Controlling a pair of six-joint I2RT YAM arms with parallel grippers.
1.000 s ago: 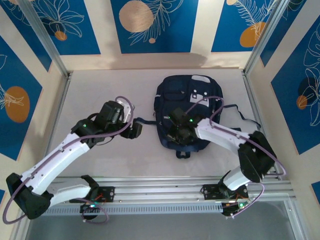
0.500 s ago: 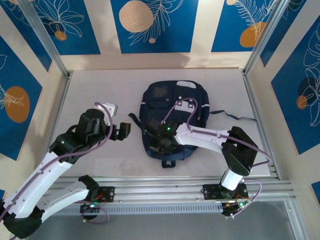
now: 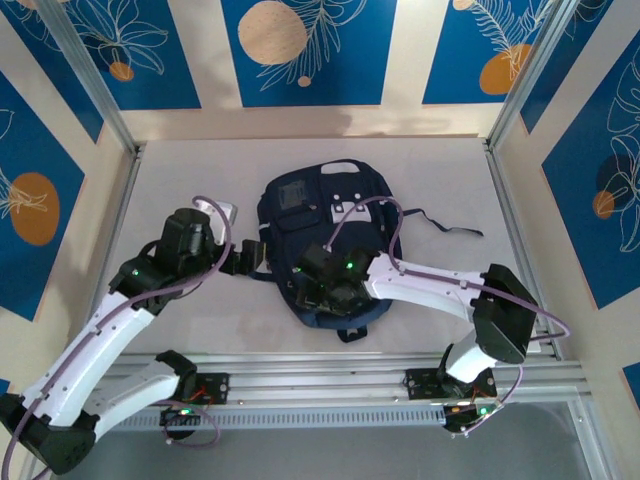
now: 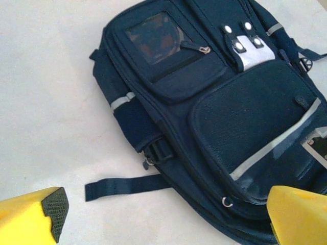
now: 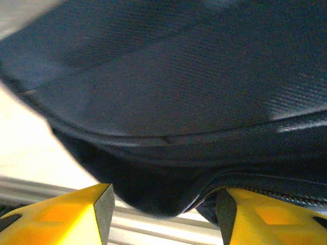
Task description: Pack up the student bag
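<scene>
- The student bag point(image 3: 325, 235) lies flat with its front pockets up, in the middle of the worktop point(image 3: 180, 190) and toward its near edge.
- Expect soft, slack fabric. It will likely sag and fold rather than lift as one piece, and a pinch on a flat panel may catch only the outer layer.
- Take hold where it is stiffer: the piped bottom seam, the webbing side strap point(image 4: 125, 185), or a zip pull point(image 4: 205, 49) to open a pocket.
- Your right pincer point(image 5: 163, 206) stands part open around the bag's near edge. The fabric sits loose between its fingers, not clamped.
- Your left pincer point(image 3: 243, 261) is spread wide and empty, just beside the bag's left side.
</scene>
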